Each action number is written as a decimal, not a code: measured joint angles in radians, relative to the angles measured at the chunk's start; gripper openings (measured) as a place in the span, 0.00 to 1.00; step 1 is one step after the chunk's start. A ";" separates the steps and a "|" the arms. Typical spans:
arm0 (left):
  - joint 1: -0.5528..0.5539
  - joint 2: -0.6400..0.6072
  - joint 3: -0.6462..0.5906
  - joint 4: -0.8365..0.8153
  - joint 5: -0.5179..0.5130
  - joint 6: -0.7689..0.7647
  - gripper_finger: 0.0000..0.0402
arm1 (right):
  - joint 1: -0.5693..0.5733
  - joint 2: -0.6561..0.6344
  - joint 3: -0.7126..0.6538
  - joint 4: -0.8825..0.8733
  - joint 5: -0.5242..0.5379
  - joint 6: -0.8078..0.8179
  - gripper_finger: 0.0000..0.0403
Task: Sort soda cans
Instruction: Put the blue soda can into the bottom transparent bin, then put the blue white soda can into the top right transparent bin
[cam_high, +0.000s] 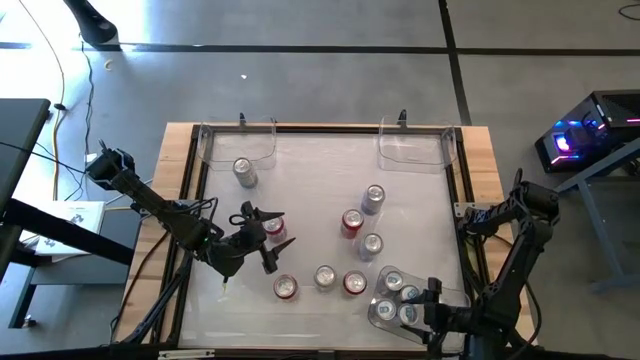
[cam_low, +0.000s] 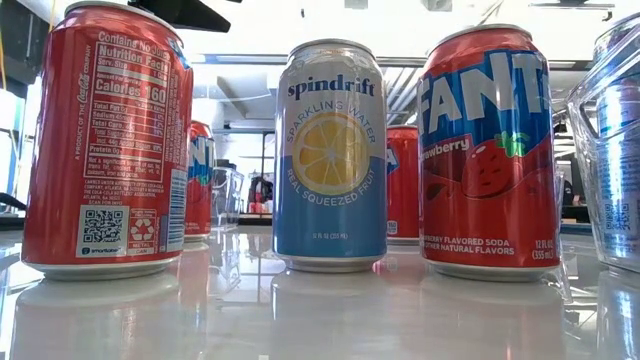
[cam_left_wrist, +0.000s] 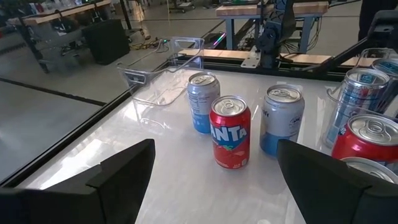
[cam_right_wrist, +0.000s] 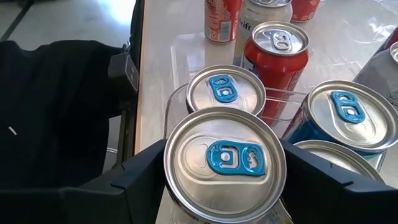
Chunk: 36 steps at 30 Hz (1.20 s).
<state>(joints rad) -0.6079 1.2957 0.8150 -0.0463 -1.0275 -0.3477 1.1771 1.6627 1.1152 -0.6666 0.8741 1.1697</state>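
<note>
Soda cans stand upright on the white table. Two red Fanta cans and a Spindrift can (cam_low: 330, 155) are near the front edge. Another Fanta can (cam_left_wrist: 230, 130) stands mid-table between two silver-blue cans. My left gripper (cam_high: 266, 236) is open at left of centre. In the high view a red can (cam_high: 274, 228) shows between its fingers, and the left wrist view shows a red Fanta can in the gap, beyond the fingertips. My right gripper (cam_right_wrist: 224, 168) is shut on a blue-tabbed can (cam_right_wrist: 224, 158) in the near-right clear bin (cam_high: 455, 297). My right gripper pinches the blue-tabbed can between its two fingers (cam_right_wrist: 146, 168), which sit on opposite sides of the body just under the top rim (cam_right_wrist: 171, 162). It comes from above, slanting. The can stands upright among other cans in the bin, and its base is hidden.
Two clear bins (cam_high: 240, 145) (cam_high: 415, 145) sit at the far edge. A lone silver can (cam_high: 244, 172) stands near the left one. Other blue-tabbed cans (cam_right_wrist: 219, 87) (cam_right_wrist: 345, 112) crowd the held can. A wooden rim (cam_high: 180, 200) frames the table.
</note>
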 joint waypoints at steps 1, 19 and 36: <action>0.000 0.000 0.000 0.000 0.000 0.000 0.83 | -0.001 0.000 0.000 0.000 0.001 0.000 0.65; 0.000 0.000 0.000 0.000 0.000 -0.001 0.83 | -0.008 0.001 -0.001 -0.002 0.016 0.038 0.65; 0.000 0.000 0.000 0.000 0.000 0.000 0.83 | -0.026 0.000 0.000 0.005 0.004 0.023 0.73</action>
<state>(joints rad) -0.6079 1.2961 0.8146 -0.0460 -1.0275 -0.3481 1.1515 1.6627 1.1149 -0.6621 0.8777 1.1923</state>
